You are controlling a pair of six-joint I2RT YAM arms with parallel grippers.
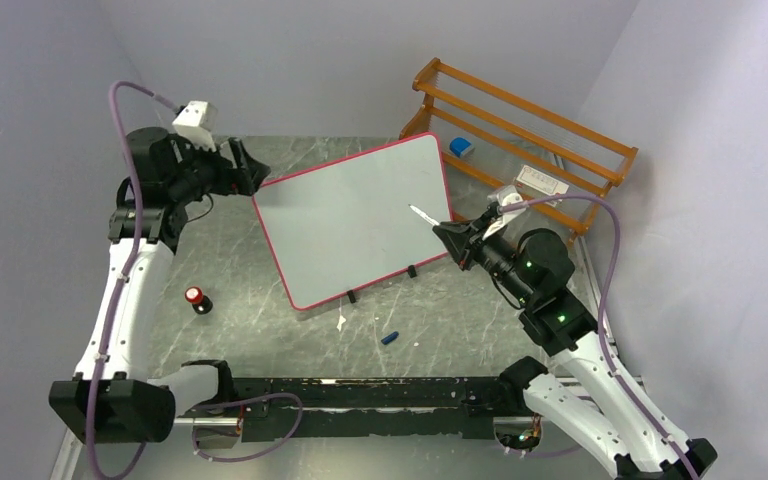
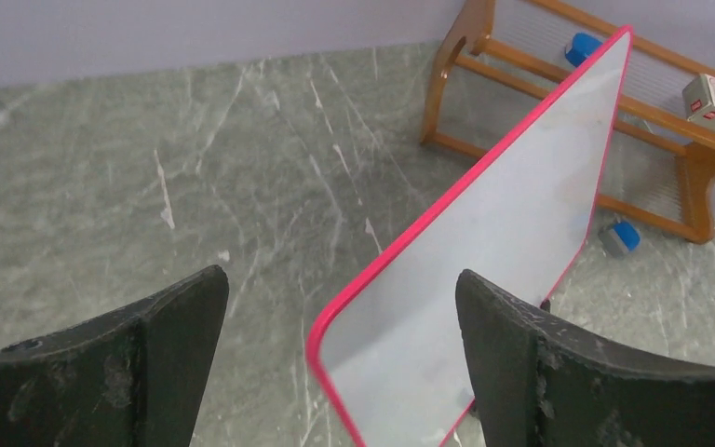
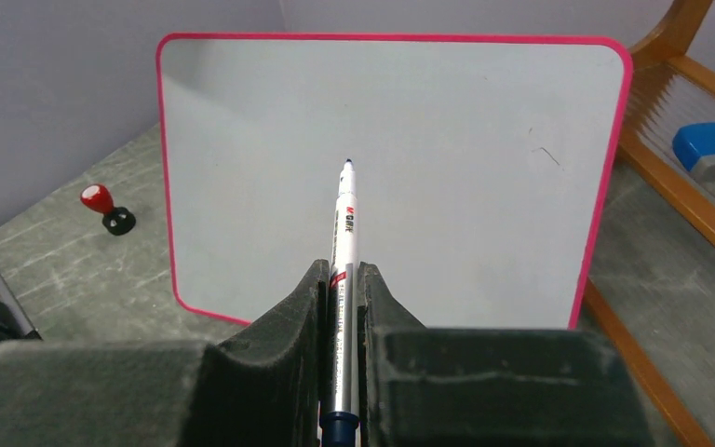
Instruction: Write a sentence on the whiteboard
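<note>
The whiteboard (image 1: 355,220) stands tilted on small black feet in the middle of the table; its white face with a pink-red rim is blank, so no sentence shows. My right gripper (image 1: 447,237) is shut on a silver marker (image 3: 344,233) with its uncapped tip pointing at the board's face (image 3: 391,168), a short way off it. My left gripper (image 1: 250,168) is open and empty at the board's far left corner; that corner (image 2: 335,321) lies between my open fingers (image 2: 512,345).
An orange wooden rack (image 1: 520,130) stands at the back right with blue erasers (image 1: 461,147) and a white box (image 1: 542,181). A red-topped black stamp (image 1: 196,299) sits at left. A blue marker cap (image 1: 389,337) lies in front of the board.
</note>
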